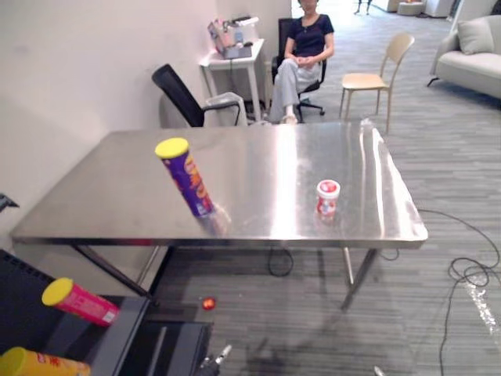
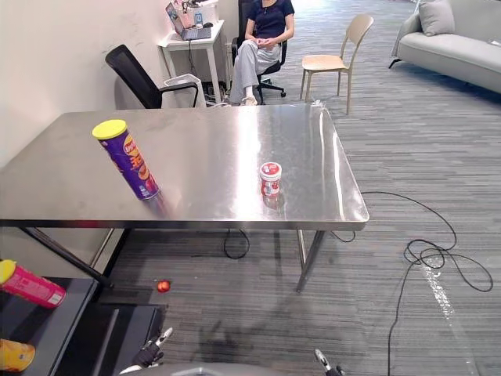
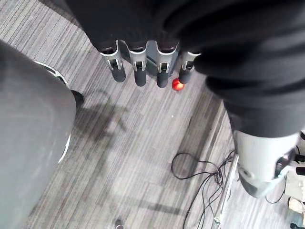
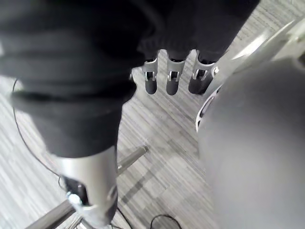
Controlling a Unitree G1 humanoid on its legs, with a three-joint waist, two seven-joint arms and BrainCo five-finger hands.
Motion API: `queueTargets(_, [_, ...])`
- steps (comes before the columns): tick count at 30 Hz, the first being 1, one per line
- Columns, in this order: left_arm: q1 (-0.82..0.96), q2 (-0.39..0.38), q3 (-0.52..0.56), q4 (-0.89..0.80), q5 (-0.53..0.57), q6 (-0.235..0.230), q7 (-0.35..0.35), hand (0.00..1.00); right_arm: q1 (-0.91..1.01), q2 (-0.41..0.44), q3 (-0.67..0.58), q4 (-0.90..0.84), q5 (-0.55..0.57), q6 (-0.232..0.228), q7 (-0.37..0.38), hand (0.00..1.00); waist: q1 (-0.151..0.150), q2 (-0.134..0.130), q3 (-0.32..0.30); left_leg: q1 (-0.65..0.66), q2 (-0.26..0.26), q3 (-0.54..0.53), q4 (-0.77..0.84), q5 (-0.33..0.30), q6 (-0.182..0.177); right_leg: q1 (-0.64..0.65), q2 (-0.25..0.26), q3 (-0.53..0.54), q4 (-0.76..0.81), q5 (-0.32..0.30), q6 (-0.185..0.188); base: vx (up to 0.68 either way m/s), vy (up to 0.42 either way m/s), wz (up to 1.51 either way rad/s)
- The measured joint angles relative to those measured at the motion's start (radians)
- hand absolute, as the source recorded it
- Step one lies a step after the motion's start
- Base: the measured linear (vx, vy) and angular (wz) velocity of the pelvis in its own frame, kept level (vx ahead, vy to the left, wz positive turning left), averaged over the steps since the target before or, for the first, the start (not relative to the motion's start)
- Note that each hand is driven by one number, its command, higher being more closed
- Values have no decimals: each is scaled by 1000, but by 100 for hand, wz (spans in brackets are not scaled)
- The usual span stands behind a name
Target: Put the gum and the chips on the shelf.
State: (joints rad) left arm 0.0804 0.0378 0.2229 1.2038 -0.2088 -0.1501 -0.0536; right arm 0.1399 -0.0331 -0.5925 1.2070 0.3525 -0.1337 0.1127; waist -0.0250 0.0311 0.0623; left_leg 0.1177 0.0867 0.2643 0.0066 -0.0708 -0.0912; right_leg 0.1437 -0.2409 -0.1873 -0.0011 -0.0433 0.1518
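I am judging that the task is at its very start: nothing is being carried, and both things are standing on the bench (image 1: pixel 258 141). The chips (image 1: pixel 188 178), a purple can with a yellow lid, are sitting upright near the front edge, left of the middle. The gum (image 1: pixel 328 197), a small red and white tub, is sitting near the same edge toward the front right corner, well apart from the can. The shelf (image 1: pixel 125 325) is lying low at my left, already holding a pink can (image 1: pixel 82 303) and a yellow can (image 1: pixel 35 364). Both arms are hanging down. The left hand (image 3: pixel 138 71) is showing straight, spread fingers over the floor with nothing in them, and the right hand (image 4: pixel 174 80) is doing the same. The next move, I think, is calling for a reach over the front edge to one of the two. The gum suits the right hand and the chips the left. The eye views are giving me the bench layout and the shelf. The wrist views are giving me the finger state, and the left one is catching a small red ball (image 3: pixel 177 85) on the floor just past the fingertips.
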Motion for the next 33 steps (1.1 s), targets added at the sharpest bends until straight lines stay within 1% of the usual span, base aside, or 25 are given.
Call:
queueTargets(2, [-2, 3, 0, 9, 15, 0, 0, 0, -5, 0, -32, 8, 1, 0, 0, 0, 0, 0, 0, 8, 5, -2, -18, 8, -2, 0, 7, -1, -3, 0, 0, 1, -53, -3])
queueTargets(6, [-5, 10, 7, 10, 29, 0, -2, 0, -7, -4, -114, 20, 17, 0, -3, 0, 1, -11, 0, 10, 1, -2, -49, 28, -3, -5, 9, -5, -21, 0, 0, -45, -33, -2])
queueTargets(8, [-5, 11, 46, 9, 35, 0, -5, 0, -25, -19, -215, 24, 37, 1, -18, 0, 1, -23, -2, 11, -2, 6, -86, 47, -3, -22, 11, 2, -29, 3, 5, -70, -18, -10])
queueTargets(9, [-5, 10, 54, 8, 35, 0, -6, 0, -31, -25, -237, 24, 43, 2, -20, 0, 2, -24, -3, 12, -3, 9, -92, 49, -4, -26, 11, 4, -31, 3, 5, -34, -2, -14])
queueTargets(11, [-3, 10, 83, 8, 35, 0, -11, 0, -59, -64, -322, 13, 53, 1, -30, 0, 4, -31, -5, 12, -3, 28, -100, 51, -5, -42, 11, 20, -32, 3, 4, -5, 8, -19])
queueTargets(12, [-3, 10, 86, 8, 35, 0, -11, 0, -62, -70, -328, 11, 55, 1, -32, 0, 4, -32, -6, 12, -3, 30, -100, 51, -5, -43, 11, 21, -32, 3, 4, 11, 7, -19])
queueTargets(14, [0, 11, 101, 8, 36, 0, -12, 0, -84, -113, -363, -37, 87, -2, -44, 0, 3, -38, -10, 11, -3, 41, -101, 48, -7, -51, 12, 32, -32, 6, 9, 45, 0, -15])
queueTargets(15, [0, 11, 102, 8, 35, 0, -12, 0, -102, -148, -361, -89, 90, -6, -63, 0, 3, -39, -11, 11, -3, 48, -101, 45, -8, -54, 12, 37, -33, 6, 9, 79, -4, -14])
queueTargets(17, [0, 12, 98, 8, 35, 0, -12, 0, -117, -187, -296, -213, 88, -12, -94, 0, 2, -39, -11, 14, -3, 57, -101, 39, -12, -56, 15, 49, -34, 6, 9, 80, -10, -16])
queueTargets(18, [2, 12, 94, 6, 35, 0, -11, 0, -113, -193, -203, -394, 81, -14, -123, 0, 0, -39, -12, 17, 0, 62, -101, 35, -14, -57, 18, 58, -34, 5, 9, 70, -18, -21])
queueTargets(19, [4, 12, 82, 0, 35, 0, -9, 0, -99, -198, -129, -535, 59, -25, -145, 0, 0, -39, -12, 19, 2, 72, -101, 32, -15, -64, 20, 64, -34, 6, 9, 47, -18, -26])
queueTargets(20, [7, 12, 73, -13, 35, 0, -8, 0, -96, -200, -86, -628, 8, -44, -163, 0, 2, -40, -14, 19, 4, 81, -101, 31, -15, -70, 23, 71, -32, 6, 9, 33, -27, -20])
queueTargets(22, [10, 15, 26, -31, 33, -4, -8, 0, -116, -198, -30, -763, -71, -76, -195, 0, 3, -45, -18, 19, 6, 78, -101, 31, -16, -71, 26, 72, -32, 6, 9, 22, -34, -5])
queueTargets(24, [9, 19, 7, -33, 33, -5, -8, 0, -113, -194, 12, -821, -97, -79, -205, 0, 2, -44, -20, 18, 6, 78, -101, 31, -16, -71, 26, 72, -32, 6, 9, 0, 0, 0])
queueTargets(25, [9, 25, -9, -34, 33, -4, -8, 0, -91, -186, 72, -898, -132, -82, -200, 0, 1, -46, -22, 16, 6, 77, -101, 31, -16, -73, 26, 73, -32, 6, 9, 0, 0, 0])
queueTargets(27, [9, 32, -28, -37, 33, -5, -9, 0, -66, -177, 124, -962, -161, -86, -184, 0, 1, -49, -25, 12, 6, 73, -100, 31, -16, -76, 26, 72, -32, 6, 9, 0, 0, 0])
queueTargets(31, [11, 43, -60, -42, 33, -4, -10, 0, -25, -174, 187, -1046, -191, -88, -138, 0, 0, -55, -32, 2, 6, 54, -100, 31, -16, -86, 26, 69, -29, 6, 9, -8, -17, 1])
queueTargets(33, [12, 44, -64, -42, 34, -4, -12, 0, 23, -174, 232, -1126, -200, -91, -85, 0, -1, -56, -32, 0, 6, 51, -100, 31, -16, -88, 26, 68, -29, 7, 11, -12, -16, 0])
